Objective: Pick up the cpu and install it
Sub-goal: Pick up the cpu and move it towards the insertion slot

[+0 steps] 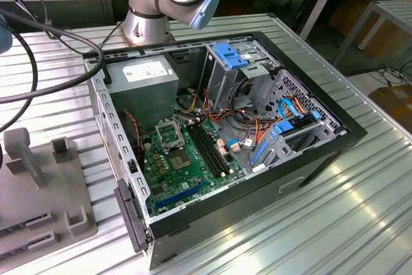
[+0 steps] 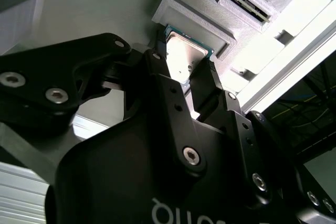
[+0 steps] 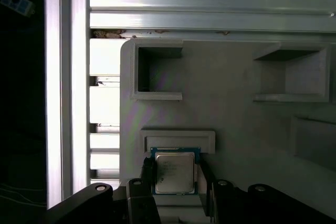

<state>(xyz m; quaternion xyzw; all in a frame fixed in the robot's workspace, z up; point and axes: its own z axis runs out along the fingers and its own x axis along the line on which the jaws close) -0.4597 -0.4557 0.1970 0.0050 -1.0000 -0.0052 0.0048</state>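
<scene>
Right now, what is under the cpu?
The cpu lies in a raised grey holder on the grey fixture plate. The holder's rim shows along one side; the seat beneath the chip is covered by it, and the gripper hides the rest.

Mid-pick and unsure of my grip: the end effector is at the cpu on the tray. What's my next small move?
Probably command a gentle close before any lift: the end effector straddles the cpu, which lies flat in its grey holder; grip unconfirmed.
</scene>
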